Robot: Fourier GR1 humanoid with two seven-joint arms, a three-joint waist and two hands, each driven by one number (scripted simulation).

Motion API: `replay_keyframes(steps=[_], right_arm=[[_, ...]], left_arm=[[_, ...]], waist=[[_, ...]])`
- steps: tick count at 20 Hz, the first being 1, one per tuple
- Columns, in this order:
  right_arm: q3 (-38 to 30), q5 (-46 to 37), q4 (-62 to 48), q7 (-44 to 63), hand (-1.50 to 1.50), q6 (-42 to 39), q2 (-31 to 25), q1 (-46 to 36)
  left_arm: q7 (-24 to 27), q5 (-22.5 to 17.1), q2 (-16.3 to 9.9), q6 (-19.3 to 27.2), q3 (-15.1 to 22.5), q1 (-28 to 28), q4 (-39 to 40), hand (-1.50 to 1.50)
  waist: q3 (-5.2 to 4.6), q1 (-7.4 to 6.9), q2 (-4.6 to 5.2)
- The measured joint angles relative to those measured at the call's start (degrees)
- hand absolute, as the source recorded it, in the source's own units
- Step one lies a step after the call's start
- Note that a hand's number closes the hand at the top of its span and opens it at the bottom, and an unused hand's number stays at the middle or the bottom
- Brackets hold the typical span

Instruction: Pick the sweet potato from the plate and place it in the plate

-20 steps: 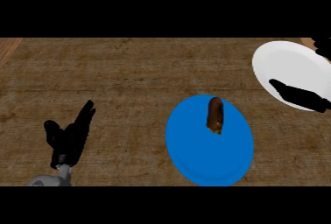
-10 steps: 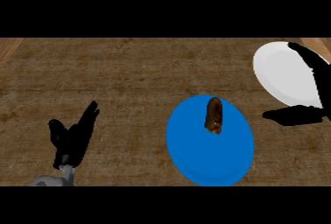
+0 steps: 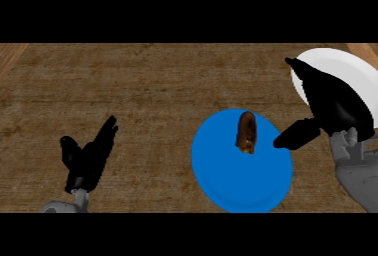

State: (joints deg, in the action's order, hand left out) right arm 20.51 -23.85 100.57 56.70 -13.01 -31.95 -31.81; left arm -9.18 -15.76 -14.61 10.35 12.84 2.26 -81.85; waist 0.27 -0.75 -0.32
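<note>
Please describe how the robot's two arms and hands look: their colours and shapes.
Both hands are plain black with slim, tapered fingers and a thick thumb: the left hand and the right hand. Each sits on a grey forearm with a blocky, shaded wrist. No cables or markings are visible.

Bare table (image 3: 148, 85) lies between the left hand (image 3: 87, 160) and the blue plate (image 3: 240, 185). The right hand (image 3: 332, 107), fingers straight, covers part of the white plate (image 3: 339, 62); its thumb hangs just beside the sweet potato (image 3: 246, 132), nothing between them.
</note>
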Motion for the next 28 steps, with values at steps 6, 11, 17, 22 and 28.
replay_keyframes(steps=[6, 11, 17, 22, 28], right_arm=[[4.3, -5.6, -4.9, 1.9, -1.5, -0.1, 6.1, -2.0], [4.9, -7.4, -10.2, 2.3, -1.5, -0.4, 10.3, -2.0], [4.8, -10.0, -14.1, 1.4, -1.5, -0.2, 14.9, -0.7], [5.3, -13.2, -14.3, 1.5, -1.5, -0.5, 17.2, 0.4], [5.0, -17.3, -16.9, 1.0, -1.5, -1.3, 17.0, 1.6]], left_arm=[[0.8, 0.6, 0.9, -0.5, -0.5, -0.2, 0.3, 0.0], [0.5, 1.5, 1.2, -0.2, -0.7, -1.0, -1.0, 0.0], [-0.3, 2.5, 2.2, -0.1, -0.9, -1.0, -1.0, 0.0], [0.0, 3.2, 2.5, -0.6, -1.6, -1.6, -1.4, 0.0], [-1.3, 2.4, 1.5, -2.4, -2.9, -2.3, -2.6, 0.0]], waist=[[0.05, 0.18, 0.03], [0.03, 0.2, 0.07], [0.08, 0.41, 0.05], [0.1, 0.53, -0.02], [0.01, 0.57, 0.03]])
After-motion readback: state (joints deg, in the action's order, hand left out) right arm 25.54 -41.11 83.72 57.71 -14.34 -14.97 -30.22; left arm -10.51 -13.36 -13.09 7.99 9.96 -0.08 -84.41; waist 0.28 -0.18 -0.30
